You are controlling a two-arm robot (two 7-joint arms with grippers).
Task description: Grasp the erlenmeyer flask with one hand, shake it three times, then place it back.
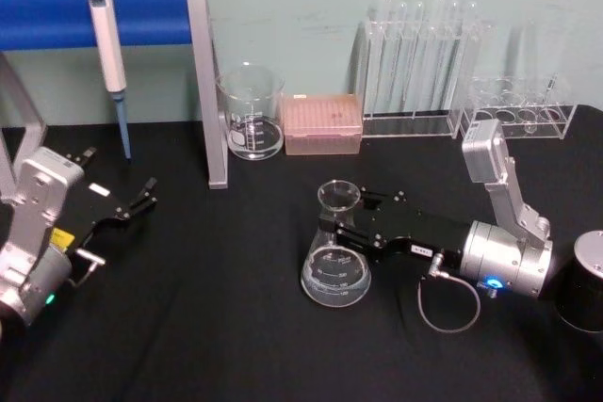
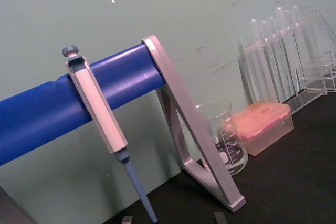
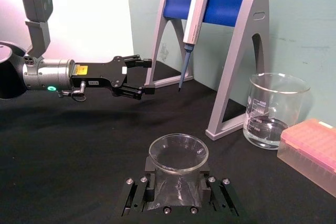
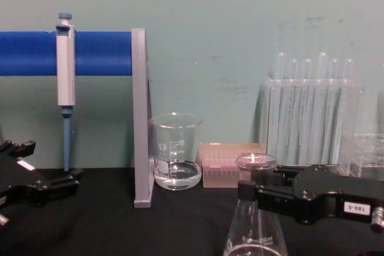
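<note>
Between right pincer (image 1: 341,221) pads: flask (image 1: 335,275) neck, pinched just under the flared rim, probably so it cannot slip when shaken | below pincer: flask base upright on bench (image 1: 207,327) | left pincer (image 1: 143,197): spread, idle, well apart.

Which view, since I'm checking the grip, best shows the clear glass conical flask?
Head view: the whole clear glass conical flask shows, rim to base, the right pincer clamped at its neck. Chest view cuts off its base; right wrist view looks down on its rim. Left pincer idles open, leftward.
</note>
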